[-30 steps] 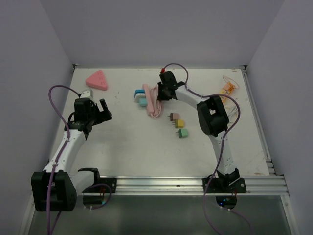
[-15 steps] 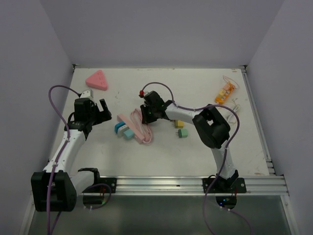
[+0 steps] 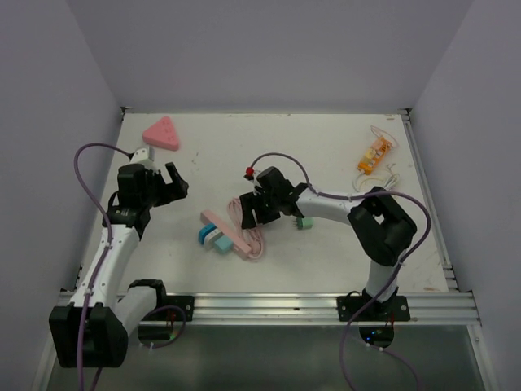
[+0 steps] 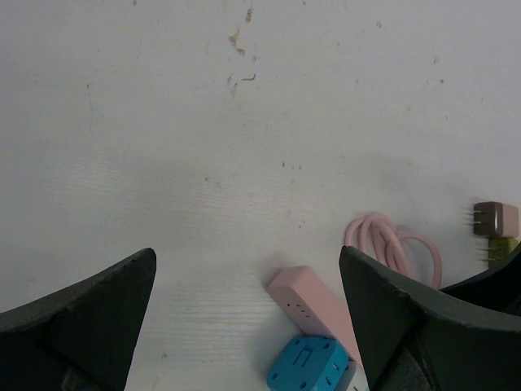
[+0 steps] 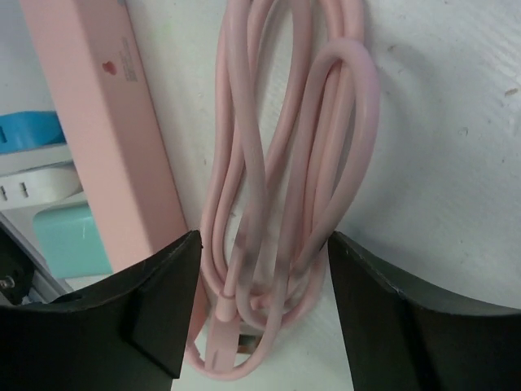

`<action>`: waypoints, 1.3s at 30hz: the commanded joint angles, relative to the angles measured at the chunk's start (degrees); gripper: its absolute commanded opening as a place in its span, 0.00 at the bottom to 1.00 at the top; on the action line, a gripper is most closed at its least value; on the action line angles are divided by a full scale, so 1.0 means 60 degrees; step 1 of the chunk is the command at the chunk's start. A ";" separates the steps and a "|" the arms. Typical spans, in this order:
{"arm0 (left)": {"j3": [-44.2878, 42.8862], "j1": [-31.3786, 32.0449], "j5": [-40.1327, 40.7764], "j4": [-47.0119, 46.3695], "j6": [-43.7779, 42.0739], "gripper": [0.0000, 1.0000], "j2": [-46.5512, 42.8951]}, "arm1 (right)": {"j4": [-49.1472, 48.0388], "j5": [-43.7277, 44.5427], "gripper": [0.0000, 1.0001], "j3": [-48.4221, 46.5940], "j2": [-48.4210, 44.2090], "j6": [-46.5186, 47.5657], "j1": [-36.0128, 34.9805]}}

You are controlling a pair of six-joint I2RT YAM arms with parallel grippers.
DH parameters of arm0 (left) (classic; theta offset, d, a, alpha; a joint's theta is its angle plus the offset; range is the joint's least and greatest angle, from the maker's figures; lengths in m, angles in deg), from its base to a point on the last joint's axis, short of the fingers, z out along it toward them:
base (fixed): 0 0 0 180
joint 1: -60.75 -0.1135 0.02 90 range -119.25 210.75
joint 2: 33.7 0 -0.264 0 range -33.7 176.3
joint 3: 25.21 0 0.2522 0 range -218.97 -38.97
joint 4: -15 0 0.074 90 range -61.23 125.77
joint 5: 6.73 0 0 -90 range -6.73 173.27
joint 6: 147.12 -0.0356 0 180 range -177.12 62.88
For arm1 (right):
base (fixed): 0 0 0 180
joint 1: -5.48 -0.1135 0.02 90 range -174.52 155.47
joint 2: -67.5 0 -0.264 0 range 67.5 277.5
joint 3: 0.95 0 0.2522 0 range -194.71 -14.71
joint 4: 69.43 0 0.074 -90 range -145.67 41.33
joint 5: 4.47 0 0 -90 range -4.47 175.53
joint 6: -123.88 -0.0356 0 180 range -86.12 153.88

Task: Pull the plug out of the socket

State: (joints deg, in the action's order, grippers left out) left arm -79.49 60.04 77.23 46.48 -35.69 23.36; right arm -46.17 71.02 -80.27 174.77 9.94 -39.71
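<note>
The socket is a pink power strip (image 3: 230,230) lying left of the table's centre, and it also shows in the right wrist view (image 5: 106,138). A blue plug (image 3: 202,234) and a teal plug (image 3: 220,243) sit in its left side. A white plug (image 5: 32,186) sits between them. The strip's pink cable coil (image 3: 250,221) lies just right of it. My right gripper (image 3: 259,208) is low over this coil (image 5: 285,163), open, with one finger on each side of the bundle. My left gripper (image 3: 172,181) is open and empty, hovering just left of the strip and slightly behind it. Its view shows the strip's end (image 4: 303,303) and the blue plug (image 4: 309,368).
A loose green plug (image 3: 305,221) lies right of my right gripper. Brown (image 4: 496,218) and olive (image 4: 502,248) plugs show in the left wrist view. A pink triangle (image 3: 161,133) sits far left. An orange item (image 3: 373,152) lies far right.
My right gripper dragged the strip, its plugs and the cable from the back centre toward the near left, then opened its jaws. My left arm barely shifted.
</note>
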 commanded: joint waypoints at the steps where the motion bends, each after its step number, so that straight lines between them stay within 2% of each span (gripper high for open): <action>1: 0.0028 0.0016 -0.0720 -0.0054 0.0105 0.98 -0.0558 | -0.0074 -0.0279 0.69 0.0335 -0.1277 0.0314 -0.0056; 4: 0.0087 0.0016 -0.1057 0.0414 0.0207 0.98 -0.0910 | 0.0043 -0.0337 0.75 0.0511 -0.1719 0.0606 -0.0100; 6: 0.0101 0.0016 -0.1219 0.0766 0.0295 0.98 -0.1144 | 0.0189 -0.0235 0.76 0.0657 -0.2100 0.0884 -0.0202; 12: 0.0102 0.0016 -0.1614 0.2158 0.0602 0.98 -0.1818 | 0.0117 -0.0571 0.72 0.1009 -0.2380 0.1457 -0.0861; 16: 0.0102 0.0016 -0.1791 0.2452 0.0866 0.98 -0.2258 | -0.0030 -0.0571 0.66 0.1083 -0.2028 0.1544 -0.1227; 24: 0.0365 0.0016 -0.1908 0.3038 0.1203 0.98 -0.2800 | -0.0601 -0.0352 0.62 0.1068 -0.1179 0.1413 -0.1697; 30: 0.0892 0.0016 -0.2362 0.2805 0.1628 0.98 -0.2932 | -0.1186 -0.0308 0.46 0.1126 -0.0490 0.1076 -0.1799; 31: 0.0893 0.0016 -0.2318 0.2804 0.1657 0.98 -0.2947 | -0.1477 -0.0192 0.36 0.1199 -0.0460 0.0844 -0.1800; 33: 0.0878 0.0016 -0.2260 0.2804 0.1731 0.98 -0.2962 | -0.1756 -0.0016 0.24 0.1405 -0.0460 0.0637 -0.1799; 34: 0.0878 0.0016 -0.2230 0.2775 0.1774 0.98 -0.2976 | -0.1831 0.0101 0.10 0.1449 -0.0504 0.0448 -0.1800; 35: 0.0892 0.0016 -0.2245 0.2732 0.1818 0.98 -0.2976 | -0.2020 0.0451 0.04 0.1609 -0.0562 0.0344 -0.1785; 36: 0.0936 0.0016 -0.2274 0.2630 0.1949 0.98 -0.2976 | -0.2153 0.0672 0.00 0.1712 -0.0766 0.0198 -0.1785; 39: 0.1199 0.0016 -0.2522 0.2206 0.2258 0.97 -0.2947 | -0.2563 0.1463 0.00 0.2136 -0.1234 -0.0358 -0.1785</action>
State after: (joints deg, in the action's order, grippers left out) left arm -73.58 60.04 64.55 63.07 -25.07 6.00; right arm -58.13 72.12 -70.37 170.13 11.14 -50.51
